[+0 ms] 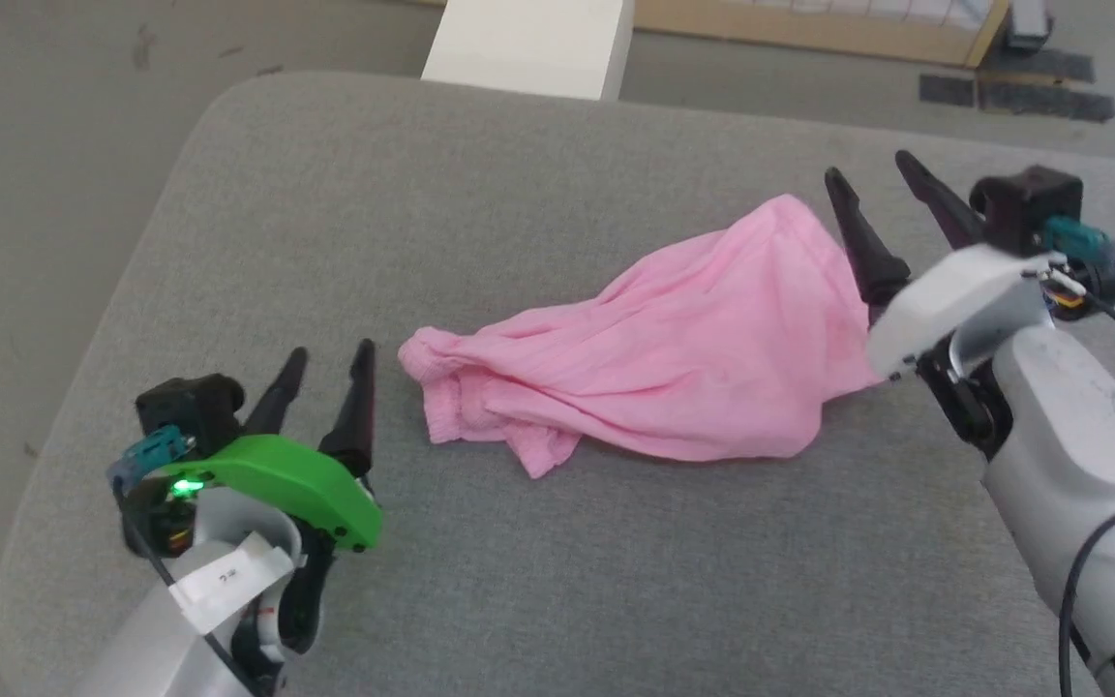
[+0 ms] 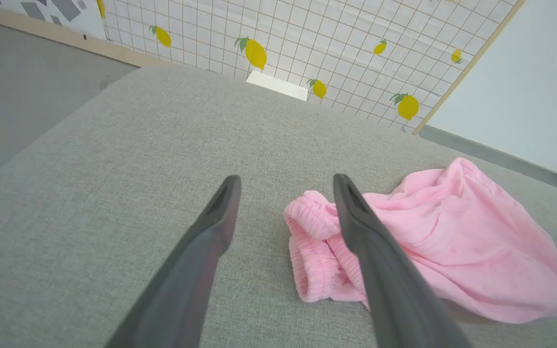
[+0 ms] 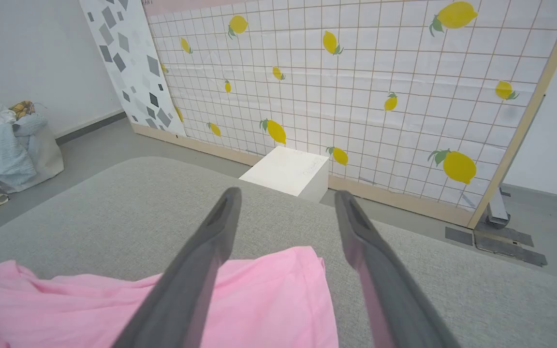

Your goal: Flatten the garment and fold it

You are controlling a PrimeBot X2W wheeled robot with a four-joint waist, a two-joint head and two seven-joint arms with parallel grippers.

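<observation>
Garment (image 1: 674,368): lies bunched in one long crumpled heap on the grey padded surface (image 1: 519,165), unfolded, with the gathered band at the end toward the robot's left.
Left gripper (image 1: 331,350): stands just beside the band end, apart from the cloth; fingers spread wide, nothing between them.
Right gripper (image 1: 869,166): sits at the opposite end, one finger over the cloth's edge, contact impossible to tell; fingers spread wide, nothing held.
Surface: grey woven upholstery with a rounded corner.
Room: grey floor; white box (image 3: 288,171) just beyond the far edge; behind it a wood-framed lemon-print screen (image 3: 380,96); laundry pile (image 3: 3,140) by the wall.
</observation>
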